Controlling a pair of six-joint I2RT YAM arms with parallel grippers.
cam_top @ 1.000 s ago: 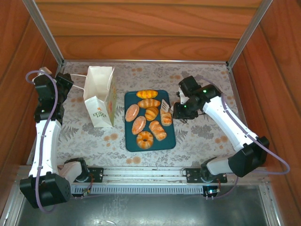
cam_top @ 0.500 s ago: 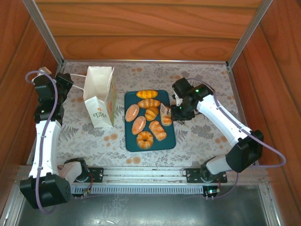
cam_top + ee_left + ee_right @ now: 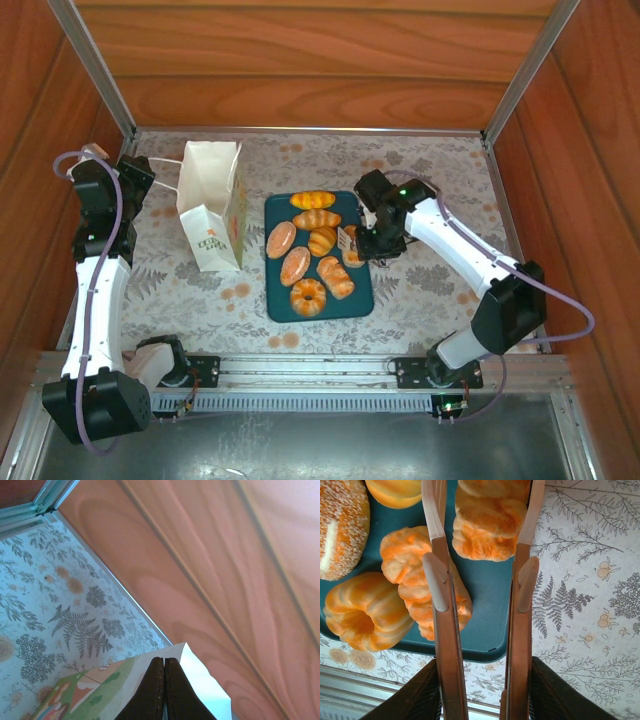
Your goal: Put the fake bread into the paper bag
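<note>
The white paper bag (image 3: 212,200) stands open left of the dark teal tray (image 3: 356,292). My left gripper (image 3: 164,659) is shut on the bag's handle; printed paper (image 3: 95,692) shows on one side of its tips and white paper on the other. Several pieces of fake bread lie on the tray. My right gripper (image 3: 348,240) is over the tray's right edge, open, with a finger on each side of a striped loaf (image 3: 487,522) that nearly fills the gap. A second striped loaf (image 3: 420,580) and the ring doughnut (image 3: 362,612) lie just left of it.
Wooden walls close in the left, back and right sides. The left arm rises along the left wall next to the bag. A metal rail (image 3: 310,368) runs along the near edge. The floral cloth (image 3: 430,290) right of the tray is bare.
My right arm has come down a little, and its gripper now straddles the loaf at the tray's right edge. The left arm and bag have not moved.
</note>
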